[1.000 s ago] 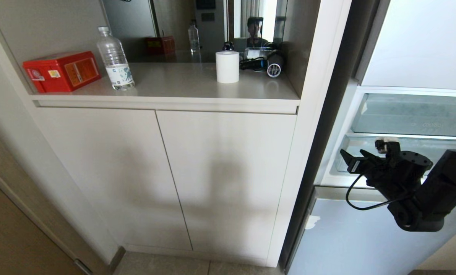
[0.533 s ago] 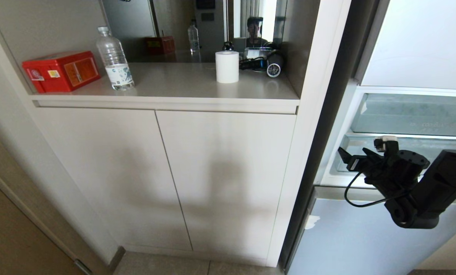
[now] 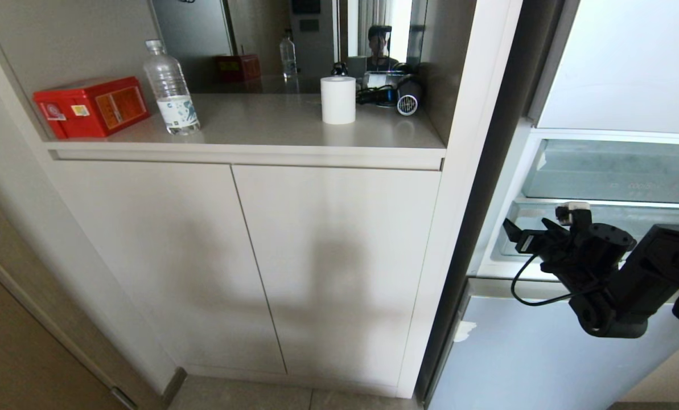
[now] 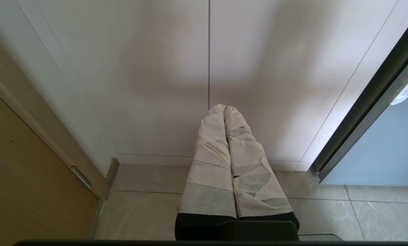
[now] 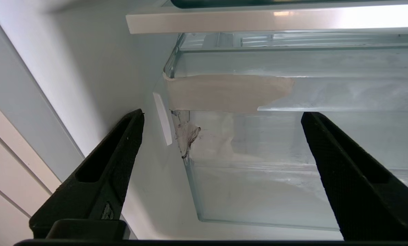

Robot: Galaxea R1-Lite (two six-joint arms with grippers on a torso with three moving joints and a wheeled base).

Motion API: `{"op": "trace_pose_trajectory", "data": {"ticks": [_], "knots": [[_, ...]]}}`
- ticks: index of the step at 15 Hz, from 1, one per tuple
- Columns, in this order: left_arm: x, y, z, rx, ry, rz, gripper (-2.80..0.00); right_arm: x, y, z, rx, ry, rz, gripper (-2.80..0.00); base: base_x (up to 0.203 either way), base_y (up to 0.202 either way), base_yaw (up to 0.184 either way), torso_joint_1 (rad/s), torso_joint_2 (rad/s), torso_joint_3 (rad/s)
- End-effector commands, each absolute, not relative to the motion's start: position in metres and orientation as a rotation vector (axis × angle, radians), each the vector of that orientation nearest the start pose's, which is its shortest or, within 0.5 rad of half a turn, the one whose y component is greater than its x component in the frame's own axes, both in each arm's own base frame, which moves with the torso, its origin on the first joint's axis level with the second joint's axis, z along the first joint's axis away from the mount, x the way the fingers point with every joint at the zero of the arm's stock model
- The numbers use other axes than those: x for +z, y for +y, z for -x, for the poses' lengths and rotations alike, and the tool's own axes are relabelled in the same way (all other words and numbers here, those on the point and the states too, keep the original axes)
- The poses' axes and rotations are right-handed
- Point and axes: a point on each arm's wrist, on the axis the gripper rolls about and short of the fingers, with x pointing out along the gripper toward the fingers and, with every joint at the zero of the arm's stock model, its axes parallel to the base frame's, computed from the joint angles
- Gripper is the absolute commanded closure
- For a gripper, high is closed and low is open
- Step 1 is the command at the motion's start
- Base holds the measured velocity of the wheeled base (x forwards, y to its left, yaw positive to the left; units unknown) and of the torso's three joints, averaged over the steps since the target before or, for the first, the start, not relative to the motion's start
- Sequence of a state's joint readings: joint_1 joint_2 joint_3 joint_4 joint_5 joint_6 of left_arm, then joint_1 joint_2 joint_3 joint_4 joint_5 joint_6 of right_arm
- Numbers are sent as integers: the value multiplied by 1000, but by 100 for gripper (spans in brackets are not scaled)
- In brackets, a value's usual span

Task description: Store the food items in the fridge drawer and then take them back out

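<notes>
The fridge drawer [image 5: 275,191] is a clear plastic box with a frosted lip and beige tape [image 5: 224,92] across its near corner. In the head view this drawer [image 3: 649,215] sits low in the open fridge at the right. My right gripper [image 5: 222,113] hangs just in front of the drawer's taped corner, open wide, with nothing between its black fingers [image 5: 115,153]. From the head view the right gripper [image 3: 572,219] points into the fridge. My left gripper [image 4: 224,108] is parked low before the cabinet doors, its taped fingers shut on nothing. No food items are in view.
A second clear bin [image 3: 618,171] sits above the drawer. The pale blue lower fridge door [image 3: 544,359] is below the arm. A counter [image 3: 271,128] holds a red box [image 3: 91,105], water bottle [image 3: 171,91], white roll [image 3: 338,99] and hair dryer [image 3: 408,97]. A person shows in the mirror.
My right arm has shifted slightly up and toward the fridge. Everything else in the head view stays where it was.
</notes>
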State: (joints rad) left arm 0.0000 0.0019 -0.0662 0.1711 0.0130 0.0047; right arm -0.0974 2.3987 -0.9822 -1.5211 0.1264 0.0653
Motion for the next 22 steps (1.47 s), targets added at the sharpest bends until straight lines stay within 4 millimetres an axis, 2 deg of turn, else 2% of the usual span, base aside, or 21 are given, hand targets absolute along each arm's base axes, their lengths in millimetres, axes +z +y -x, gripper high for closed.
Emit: {"op": "trace_pose_trajectory", "data": {"ticks": [1, 9, 10, 13, 18, 22], "knots": [[76, 0, 29, 14, 107, -5, 0, 52, -38, -423, 36, -111, -53, -280, 0, 0, 0, 0, 0, 0], [76, 0, 29, 14, 107, -5, 0, 51, -39, -427, 30, -119, -51, -280, 0, 0, 0, 0, 0, 0], [76, 0, 29, 14, 107, -5, 0, 50, -39, -427, 30, -117, -50, 0, 0, 0, 0, 0, 0, 0], [76, 0, 28, 14, 109, -5, 0, 50, -36, -426, 36, -114, -51, 0, 0, 0, 0, 0, 0, 0], [76, 0, 29, 14, 107, -5, 0, 50, -20, -427, 67, -110, -52, 0, 0, 0, 0, 0, 0, 0], [76, 0, 29, 14, 107, -5, 0, 51, -20, -426, 59, -110, -52, 0, 0, 0, 0, 0, 0, 0]]}}
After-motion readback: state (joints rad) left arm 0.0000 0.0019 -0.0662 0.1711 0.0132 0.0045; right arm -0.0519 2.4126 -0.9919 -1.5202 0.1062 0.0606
